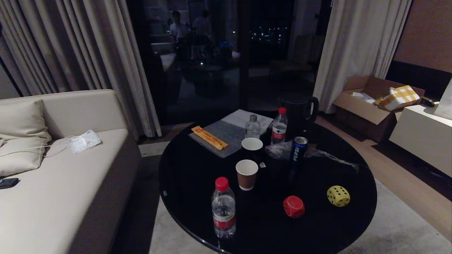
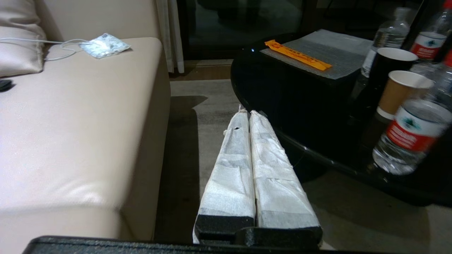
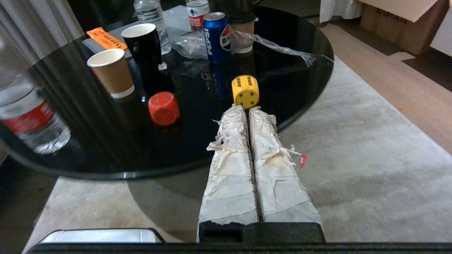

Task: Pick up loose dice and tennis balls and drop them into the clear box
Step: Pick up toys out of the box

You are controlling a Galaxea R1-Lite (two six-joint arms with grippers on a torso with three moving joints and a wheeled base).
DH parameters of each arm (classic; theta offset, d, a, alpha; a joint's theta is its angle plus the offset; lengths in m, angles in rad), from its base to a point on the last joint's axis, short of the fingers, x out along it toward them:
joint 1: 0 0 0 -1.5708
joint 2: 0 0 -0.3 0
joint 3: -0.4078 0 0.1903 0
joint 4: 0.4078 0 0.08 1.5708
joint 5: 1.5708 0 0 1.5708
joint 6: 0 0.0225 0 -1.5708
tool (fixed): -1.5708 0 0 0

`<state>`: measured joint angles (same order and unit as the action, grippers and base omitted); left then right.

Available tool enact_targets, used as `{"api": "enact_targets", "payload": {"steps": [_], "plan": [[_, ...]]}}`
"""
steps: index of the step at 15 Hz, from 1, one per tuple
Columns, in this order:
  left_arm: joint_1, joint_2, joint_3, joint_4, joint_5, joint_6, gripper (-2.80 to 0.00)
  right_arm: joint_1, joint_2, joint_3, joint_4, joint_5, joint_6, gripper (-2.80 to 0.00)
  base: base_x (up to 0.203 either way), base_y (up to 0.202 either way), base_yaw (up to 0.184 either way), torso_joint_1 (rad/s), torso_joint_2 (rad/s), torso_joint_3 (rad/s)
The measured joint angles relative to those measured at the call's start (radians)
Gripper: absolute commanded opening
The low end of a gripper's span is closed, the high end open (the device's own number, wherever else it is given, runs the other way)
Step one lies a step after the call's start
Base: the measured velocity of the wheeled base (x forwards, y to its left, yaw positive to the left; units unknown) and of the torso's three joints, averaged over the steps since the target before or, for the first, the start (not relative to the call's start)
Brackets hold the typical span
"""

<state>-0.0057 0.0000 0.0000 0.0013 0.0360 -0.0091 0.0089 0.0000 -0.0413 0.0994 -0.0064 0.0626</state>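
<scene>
1. Legible text: "PEPSI" on the blue can (image 1: 298, 148). Bottle (image 1: 223, 209) labels were red/white, print unreadable, as was the orange strip's (image 1: 209, 137).
2. Surface: round glossy black table (image 1: 190, 176) on a pale rug (image 1: 395, 229); beige sofa (image 1: 70, 169) at 9 o'clock, curtains and dark glass door at 12, open cardboard box (image 1: 370, 106) at 2.
3. Red die (image 1: 293, 206) at 5 o'clock on the table, yellow die (image 1: 338, 195) just beside it at 4. Cubes, no long axis; both sat flat.
4. Left gripper (image 2: 246, 112) was closed, empty, off the table's 8 o'clock edge.
5. Right gripper (image 3: 246, 107) was closed, empty, at the table's near edge, tips pointing toward the yellow die.
</scene>
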Motion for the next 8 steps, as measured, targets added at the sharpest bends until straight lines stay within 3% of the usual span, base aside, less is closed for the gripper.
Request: {"api": "enact_targets", "payload": {"steps": [8], "plan": [[0.0,0.0,0.0,-0.001,0.0,-0.006,-2.8,0.0,0.0,0.0,0.001,-0.006,-0.002,-2.8,0.0,0.0,0.0,0.0,0.0,0.0]]}}
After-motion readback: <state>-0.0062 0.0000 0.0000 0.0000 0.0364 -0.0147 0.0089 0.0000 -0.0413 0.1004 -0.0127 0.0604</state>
